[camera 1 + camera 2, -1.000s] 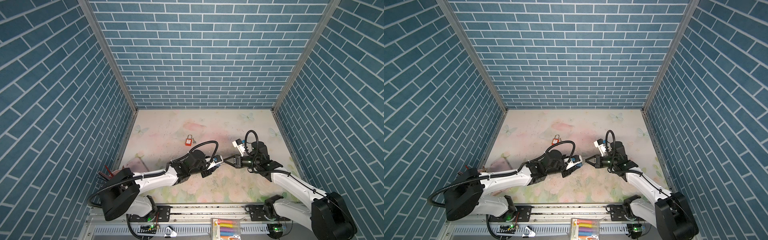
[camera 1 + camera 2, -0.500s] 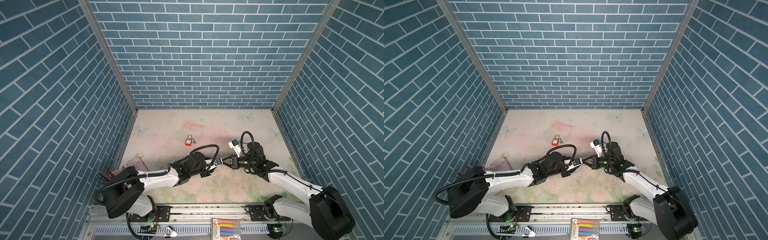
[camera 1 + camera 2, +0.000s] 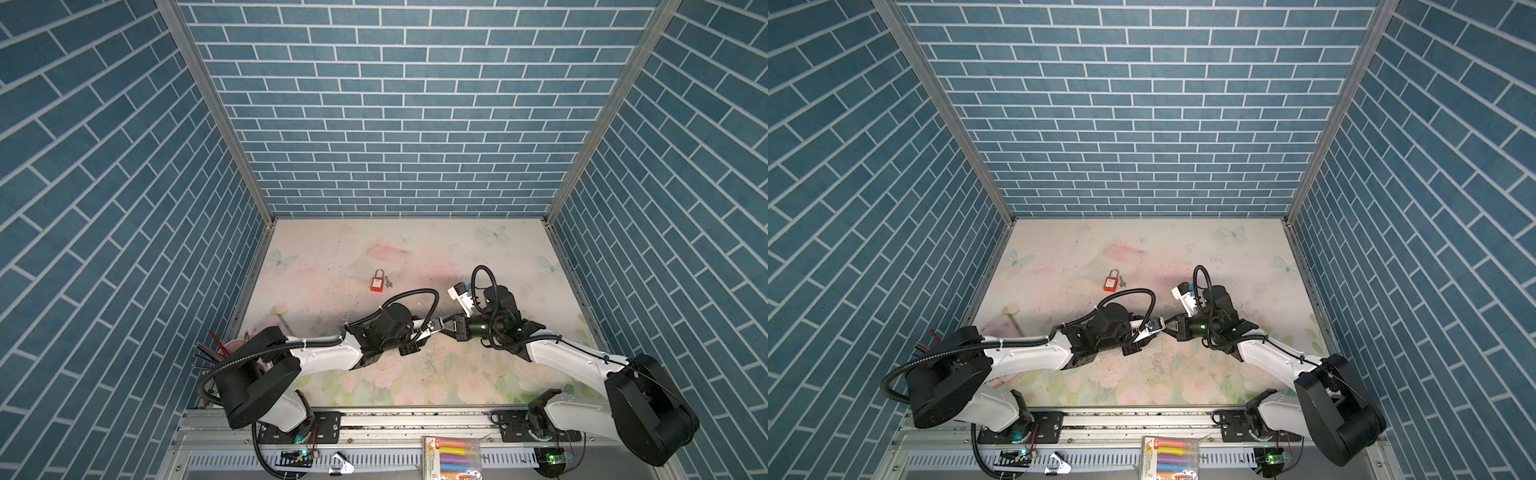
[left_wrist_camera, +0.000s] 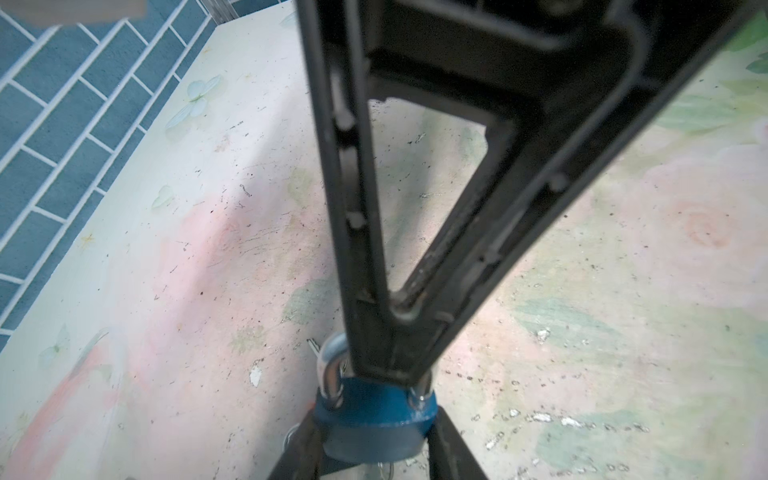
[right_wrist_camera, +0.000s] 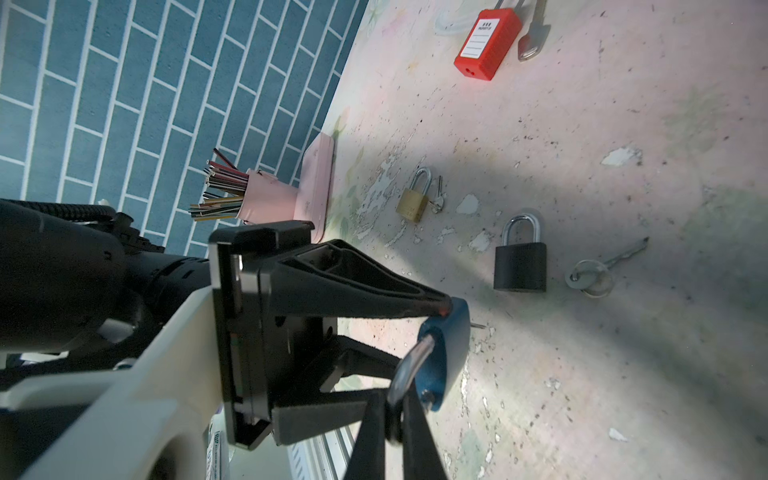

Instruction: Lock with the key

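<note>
Moving leftward since a second ago, the right gripper (image 4: 390, 361) now pinches shut on the shackle (image 4: 328, 374) of the one blue padlock (image 4: 374, 424), low centre in both top views, its body clamped by the left gripper (image 3: 430, 326). Three more lie on the table (image 5: 623, 374): red padlock (image 5: 488, 41), brass padlock (image 5: 412, 203), black padlock (image 5: 520, 266), one key (image 5: 534, 35) beside each.

We see both arms meet tip to tip mid-tabletop (image 3: 1183, 249): left end effector (image 3: 1150, 328), right end effector (image 3: 1166, 326), small blue padlock (image 3: 1153, 323) between them. Red padlock (image 3: 1110, 283) lies farther back, key (image 3: 1122, 283) just beside it. Marker pack (image 3: 1169, 456) sits by the front rail.
</note>
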